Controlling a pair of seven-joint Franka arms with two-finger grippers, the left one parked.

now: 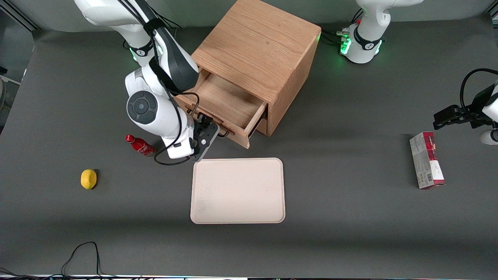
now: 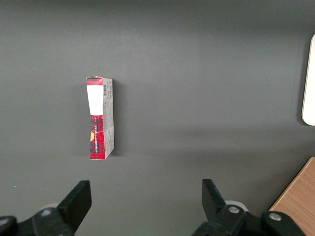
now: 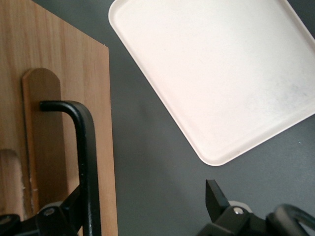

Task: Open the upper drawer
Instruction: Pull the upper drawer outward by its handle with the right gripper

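The upper drawer [image 1: 227, 102] of the light oak cabinet [image 1: 256, 42] stands pulled well out, its wooden inside bare. Its black bar handle [image 1: 224, 133] runs along the drawer front [image 3: 64, 59], nearer the front camera than the cabinet. My right gripper [image 1: 206, 131] hovers at the handle's end toward the working arm's side, open. In the right wrist view the handle [image 3: 84, 147] lies just inside one of the fingers [image 3: 73, 204], and the other finger is far from it over the dark table. The gripper [image 3: 145, 201] holds nothing.
A cream tray [image 1: 237, 190] [image 3: 216, 73] lies on the table close in front of the drawer. A small red bottle [image 1: 139, 145] lies beside my arm, with a lemon [image 1: 88, 179] nearer the camera. A red-and-white box [image 1: 426, 165] [image 2: 101, 118] lies toward the parked arm's end.
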